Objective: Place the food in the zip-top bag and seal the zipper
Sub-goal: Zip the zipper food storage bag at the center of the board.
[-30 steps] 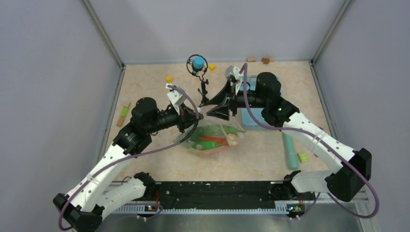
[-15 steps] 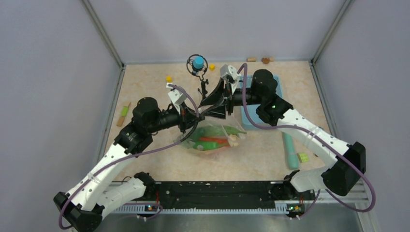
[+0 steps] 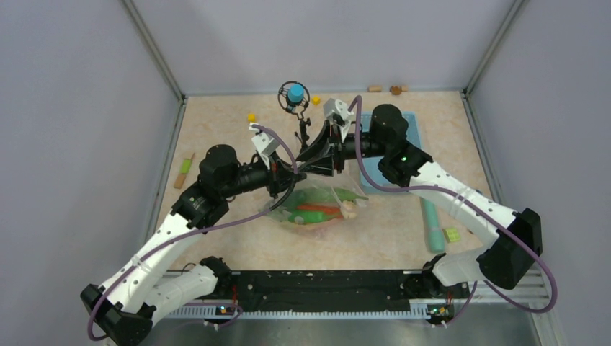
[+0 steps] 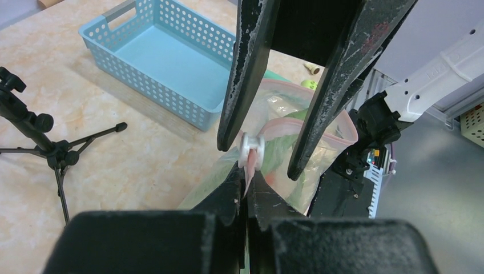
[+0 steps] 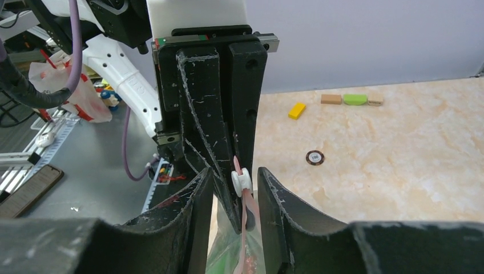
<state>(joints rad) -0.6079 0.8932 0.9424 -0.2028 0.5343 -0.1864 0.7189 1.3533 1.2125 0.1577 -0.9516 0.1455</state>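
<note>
Seen from above, the far left of the tabletop (image 3: 375, 244) carries a green-and-wood stick (image 3: 185, 169). A small yellow cube (image 3: 251, 117) lies further back.

The left pincer (image 4: 246, 178) is closed on the zipper (image 4: 249, 166). It clamps the pale pink strip at its end, just behind the white slider (image 4: 251, 149). A black tripod (image 3: 303, 133) with a blue-capped head stands behind the two pincers.

The right pincer (image 5: 235, 172) meets the left one tip to tip. It is open, with its jaws apart and straddling the slider. In the left wrist view both fingers are clear of the slider.

The zip-top bag (image 3: 317, 220) hangs below both pincers near the centre, its base on the tabletop. The food (image 3: 302, 215) is inside it. A long green cucumber (image 3: 346, 194), an orange carrot (image 3: 313, 208) and a beige mushroom (image 3: 349, 207) show through the film. The bag's mouth stands open beyond the slider.

A light blue perforated basket (image 3: 371, 184) sits just right of the bag. Further right lie a pale teal cylinder (image 3: 432, 227) and a yellow-green cube (image 3: 452, 234).

Writing: a dark round disc (image 5: 314, 157) on the tabletop bears a pale label, too small to read. The white arm link (image 4: 439, 68) carries faint grey lettering, also illegible.
</note>
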